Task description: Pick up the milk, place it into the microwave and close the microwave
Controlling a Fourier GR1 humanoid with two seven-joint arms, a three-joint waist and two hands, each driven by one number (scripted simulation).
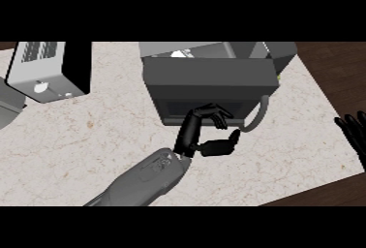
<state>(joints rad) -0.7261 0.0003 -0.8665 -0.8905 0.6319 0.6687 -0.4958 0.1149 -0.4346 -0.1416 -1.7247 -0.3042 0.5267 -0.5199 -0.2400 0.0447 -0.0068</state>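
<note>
— Where is the left hand [191, 128] working?

— It is reaching up from the lower edge across the table [85, 140]. Its fingers [213, 115] are curling against the lower front of the microwave [211, 77], the thumb is sticking out below them, and they are gripping nothing I can see.

— And the door?

— The door [207, 94] is facing the hand, dark and flat, with its curved grey handle [259, 115] hanging just right of the fingers.

— Where is the milk?

— I cannot tell; the door is covering the microwave's inside.

— And the right hand [354, 133]?

— It is resting at the right edge, fingers straight.

— Anything else?

— A white vented appliance [46, 72] is standing at the table's upper left, well apart from the microwave.
</note>
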